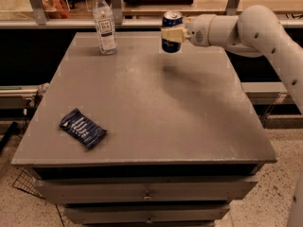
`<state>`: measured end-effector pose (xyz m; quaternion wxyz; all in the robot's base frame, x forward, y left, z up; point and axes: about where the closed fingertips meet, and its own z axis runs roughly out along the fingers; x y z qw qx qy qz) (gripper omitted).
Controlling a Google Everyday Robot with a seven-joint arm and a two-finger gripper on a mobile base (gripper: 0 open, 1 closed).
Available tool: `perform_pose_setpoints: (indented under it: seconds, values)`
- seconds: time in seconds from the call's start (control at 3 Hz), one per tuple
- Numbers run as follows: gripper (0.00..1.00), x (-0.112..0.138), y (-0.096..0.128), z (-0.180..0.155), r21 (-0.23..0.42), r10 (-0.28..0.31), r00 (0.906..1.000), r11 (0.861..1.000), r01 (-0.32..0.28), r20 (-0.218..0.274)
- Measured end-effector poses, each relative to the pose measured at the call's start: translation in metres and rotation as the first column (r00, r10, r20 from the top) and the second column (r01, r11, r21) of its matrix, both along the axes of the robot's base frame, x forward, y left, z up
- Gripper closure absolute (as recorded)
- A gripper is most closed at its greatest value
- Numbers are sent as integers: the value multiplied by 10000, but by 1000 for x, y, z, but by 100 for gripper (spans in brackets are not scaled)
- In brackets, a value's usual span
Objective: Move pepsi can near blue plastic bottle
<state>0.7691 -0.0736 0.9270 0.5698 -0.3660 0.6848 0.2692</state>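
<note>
The arm (258, 30) reaches level from 3 o'clock; gripper (171, 34), fingers clamped on pepsi can (171, 19), hangs over the bench (156, 112) far edge, blue plastic bottle (104, 25) at its 9 o'clock.

This looks like a robot test lab or workshop. A plain grey tabletop (189, 126) sits on a drawer cabinet (147, 190) over a speckled hard floor (279, 193), with metal frame uprights (37, 4) behind. The white arm's hand (173, 33) clasps the pepsi can (171, 22) above the tabletop, near its far edge.
</note>
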Motion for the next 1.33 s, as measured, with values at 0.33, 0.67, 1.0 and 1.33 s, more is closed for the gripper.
perform_pose_setpoints:
  seconds: [0.33, 0.67, 1.0, 1.33]
  values:
    - [100, 16, 38, -6, 38, 479, 9986, 9988, -479, -210]
    - [100, 25, 71, -7, 131, 932, 9951, 9956, -928, -330]
    - [100, 27, 98, -15, 340, 1233, 9908, 9920, -1215, -564]
    - [100, 25, 124, -25, 673, 1601, 9839, 9856, -1550, -790]
